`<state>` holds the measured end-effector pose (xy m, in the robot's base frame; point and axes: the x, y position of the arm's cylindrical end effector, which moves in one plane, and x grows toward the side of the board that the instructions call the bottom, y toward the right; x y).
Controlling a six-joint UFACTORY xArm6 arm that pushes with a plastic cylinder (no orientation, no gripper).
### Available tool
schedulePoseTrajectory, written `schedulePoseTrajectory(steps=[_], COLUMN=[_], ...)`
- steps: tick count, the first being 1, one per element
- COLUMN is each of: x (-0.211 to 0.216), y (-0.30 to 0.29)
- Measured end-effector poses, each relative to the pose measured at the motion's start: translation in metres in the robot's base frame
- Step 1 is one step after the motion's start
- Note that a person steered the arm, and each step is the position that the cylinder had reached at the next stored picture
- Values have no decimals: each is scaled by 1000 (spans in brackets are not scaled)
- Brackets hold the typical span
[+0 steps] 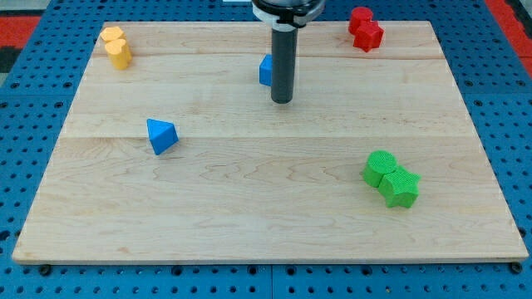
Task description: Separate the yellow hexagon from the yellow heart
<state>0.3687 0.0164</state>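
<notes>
Nearest the view's bottom sit two green blocks, touching, at the right. A blue triangle lies left of centre. My tip stands mid-board, just beside a blue block half hidden behind the rod; there are no fingers to spread or close. The yellow hexagon and yellow heart touch at the top-left corner, well apart from the tip. Two red blocks sit top right. Risk: so near the edge, a careless push could send either yellow block off the board.

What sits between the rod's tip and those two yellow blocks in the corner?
Only bare wood, in the camera view. My tip stands right of the touching yellow hexagon and yellow heart; the blue block sits just beside the rod.
</notes>
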Motion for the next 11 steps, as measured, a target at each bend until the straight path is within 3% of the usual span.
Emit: schedulePoseTrajectory(steps=[2, 3, 6, 8, 10, 11], x=[0, 2, -21, -95, -153, -164], y=[-6, -42, -235, -321, -253, -248])
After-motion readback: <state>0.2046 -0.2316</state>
